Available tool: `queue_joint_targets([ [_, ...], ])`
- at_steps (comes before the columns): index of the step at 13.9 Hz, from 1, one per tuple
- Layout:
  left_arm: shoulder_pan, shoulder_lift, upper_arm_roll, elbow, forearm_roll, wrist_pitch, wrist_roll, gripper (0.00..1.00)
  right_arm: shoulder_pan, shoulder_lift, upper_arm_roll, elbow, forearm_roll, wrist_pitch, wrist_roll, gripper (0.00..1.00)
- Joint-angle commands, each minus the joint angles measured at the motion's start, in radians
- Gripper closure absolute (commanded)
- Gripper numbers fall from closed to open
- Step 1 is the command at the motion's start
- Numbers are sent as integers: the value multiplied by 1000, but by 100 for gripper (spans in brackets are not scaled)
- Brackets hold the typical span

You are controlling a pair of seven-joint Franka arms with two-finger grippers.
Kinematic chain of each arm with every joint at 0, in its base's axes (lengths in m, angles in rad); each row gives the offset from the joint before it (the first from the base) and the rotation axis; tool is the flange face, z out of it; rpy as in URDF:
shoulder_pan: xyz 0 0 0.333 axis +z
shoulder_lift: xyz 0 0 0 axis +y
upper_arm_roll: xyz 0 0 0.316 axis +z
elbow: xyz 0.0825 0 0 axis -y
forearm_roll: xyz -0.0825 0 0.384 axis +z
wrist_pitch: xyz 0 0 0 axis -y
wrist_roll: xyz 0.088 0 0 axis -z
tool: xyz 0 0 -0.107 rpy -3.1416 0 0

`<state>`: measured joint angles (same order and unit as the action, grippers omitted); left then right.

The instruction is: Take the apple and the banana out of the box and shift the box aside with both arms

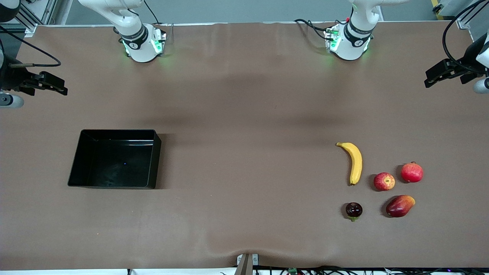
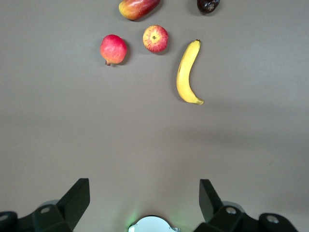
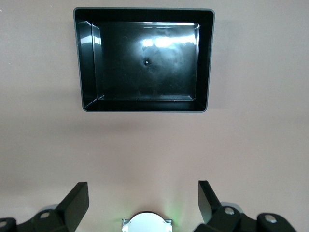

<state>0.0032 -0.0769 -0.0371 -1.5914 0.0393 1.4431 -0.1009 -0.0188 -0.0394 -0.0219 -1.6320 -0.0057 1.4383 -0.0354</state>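
The yellow banana and the small red apple with yellow patches lie toward the left arm's end of the table. Both show in the left wrist view, the banana and the apple. The glossy black tray sits empty toward the right arm's end and also shows in the right wrist view. My left gripper is open and empty, high over bare table. My right gripper is open and empty, high over bare table. Both grippers show in the front view.
A red pomegranate, a red-orange mango and a small dark purple fruit lie close to the apple. Black gear juts in at both table ends. The arm bases stand farthest from the front camera.
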Motion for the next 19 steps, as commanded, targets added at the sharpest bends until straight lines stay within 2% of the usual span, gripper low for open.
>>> queue_joint_targets([
  [1,8,-10,-1,11,-6,-3,10,0,16,-28,-55,-26,58,-1,16,0],
  [7,6,-12,-3,33,-6,-15,7,0,34,-30,-53,0,62,-51,19,0],
  [19,14,-7,5,37,-10,-15,1,0,40,-31,-52,37,58,-53,17,0],
])
